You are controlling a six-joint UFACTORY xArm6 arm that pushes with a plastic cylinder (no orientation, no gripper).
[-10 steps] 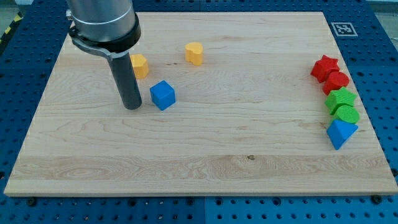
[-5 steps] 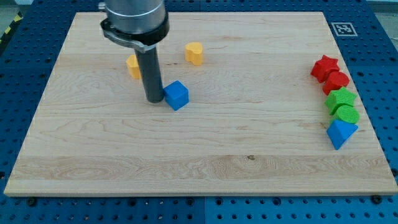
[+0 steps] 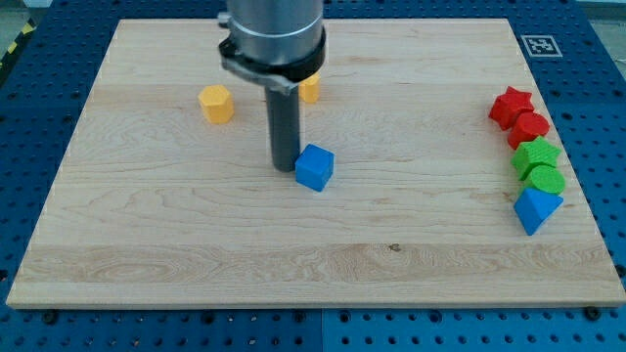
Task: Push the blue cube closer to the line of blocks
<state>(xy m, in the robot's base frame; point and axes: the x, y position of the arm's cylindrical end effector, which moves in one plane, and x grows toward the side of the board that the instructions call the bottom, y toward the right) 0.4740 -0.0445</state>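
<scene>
- Worktop [image 3: 196, 244]: pale wooden board on a blue pegboard base, with a small printed marker at the top-right corner of the view.
- Claw: none fitted; the arm ends in a straight dark rod, so there is no wide or narrow state to report.
- My tip [image 3: 284, 170]: rod end on the board, touching or just beside the left face of the blue cube.
- Blue cube [image 3: 314, 167]: near the middle of the board, slightly left of centre, well apart from the line of blocks.
- Line of blocks, at the view's right edge, top to bottom: red star [image 3: 511, 105], second red block [image 3: 530, 128], green star [image 3: 535, 154], second green block [image 3: 546, 180], blue wedge-like block [image 3: 536, 209].
- Yellow block [image 3: 215, 103]: upper left, clear of the rod.
- Second yellow block [image 3: 310, 89]: partly hidden behind the rod's housing.
- Change: over the last second the rod has swept from the left side of the board toward the right, and the blue cube has slid rightward ahead of it.
- Meaning for the task: the push is working and the heading looks right; most of the way to the line is still to cover.
</scene>
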